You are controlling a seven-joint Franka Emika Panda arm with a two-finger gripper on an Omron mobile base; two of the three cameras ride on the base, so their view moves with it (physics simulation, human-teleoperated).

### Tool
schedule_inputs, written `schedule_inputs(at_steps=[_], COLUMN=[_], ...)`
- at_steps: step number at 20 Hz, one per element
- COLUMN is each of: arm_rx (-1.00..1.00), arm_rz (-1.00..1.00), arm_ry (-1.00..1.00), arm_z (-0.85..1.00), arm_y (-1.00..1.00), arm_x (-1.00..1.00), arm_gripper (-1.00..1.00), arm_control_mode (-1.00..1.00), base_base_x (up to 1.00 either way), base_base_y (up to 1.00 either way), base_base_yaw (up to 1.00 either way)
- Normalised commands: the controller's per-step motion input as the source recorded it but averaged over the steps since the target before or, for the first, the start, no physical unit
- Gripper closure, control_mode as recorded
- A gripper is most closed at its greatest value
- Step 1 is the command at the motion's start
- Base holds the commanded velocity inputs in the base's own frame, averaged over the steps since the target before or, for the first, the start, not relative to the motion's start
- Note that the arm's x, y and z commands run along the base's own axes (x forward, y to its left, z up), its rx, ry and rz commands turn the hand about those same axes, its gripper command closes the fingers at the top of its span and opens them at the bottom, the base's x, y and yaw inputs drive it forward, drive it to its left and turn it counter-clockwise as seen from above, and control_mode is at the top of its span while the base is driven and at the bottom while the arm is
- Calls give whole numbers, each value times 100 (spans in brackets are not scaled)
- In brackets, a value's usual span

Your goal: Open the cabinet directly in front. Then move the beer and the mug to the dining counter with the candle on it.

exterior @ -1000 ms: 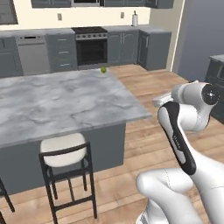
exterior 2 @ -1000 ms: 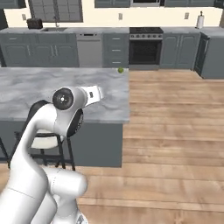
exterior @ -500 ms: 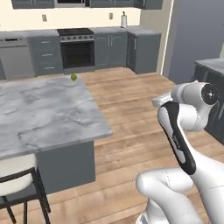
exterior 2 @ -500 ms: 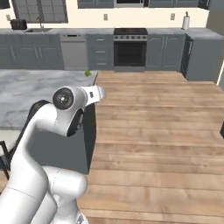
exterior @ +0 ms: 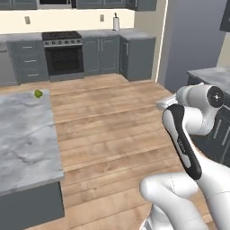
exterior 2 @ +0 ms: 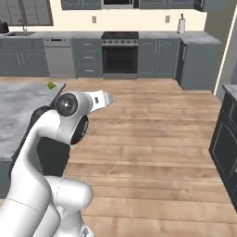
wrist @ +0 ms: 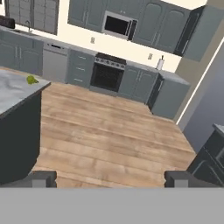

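The robot's two-finger hand (wrist: 111, 178) was seen spread wide and empty, its dark fingertips (wrist: 40, 178) set far apart over bare wooden plank floor (wrist: 109, 131). Just to the left of the arm, a corner of the large grey-veined white marble dining desk (exterior: 24, 134) was caught, its long axis running left to right, parallel to the far wall; a small green round object (exterior: 38, 93) was seen near its far edge. No candle, beer bottle or mug could be made out.

Across the floor, low dark grey base cabinets (exterior 2: 157, 58) and a black oven (exterior 2: 120, 58) were lined along the back wall, with dark grey wall cabinets (wrist: 157, 28) and a microwave (wrist: 117, 26) above. Which cabinet was meant to be opened could not be told.

The main risk was judged to be the folded arm or the base clipping the desk corner, or the dark cabinets (exterior 2: 227, 139) close on the right, should the base swing wide while nothing was yet lined up ahead.
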Motion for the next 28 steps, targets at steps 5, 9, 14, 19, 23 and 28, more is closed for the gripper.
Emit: schedule_inputs(at_steps=[5,9,14,19,23,28], arm_rx=[0,0,0,0,0,0], arm_rz=[0,0,0,0,0,0], arm_ry=[0,0,0,0,0,0], arm_z=[0,0,0,0,0,0], arm_y=[0,0,0,0,0,0], arm_x=[0,0,0,0,0,0], arm_gripper=[-100,-100,-100,-100,-100,-100], arm_control_mode=[100,100,100,100,100,100], base_base_x=[100,100,100,100,100,100], base_base_y=[-88,1,63,73,23,-22], base_base_yaw=[-3,0,2,3,0,-3])
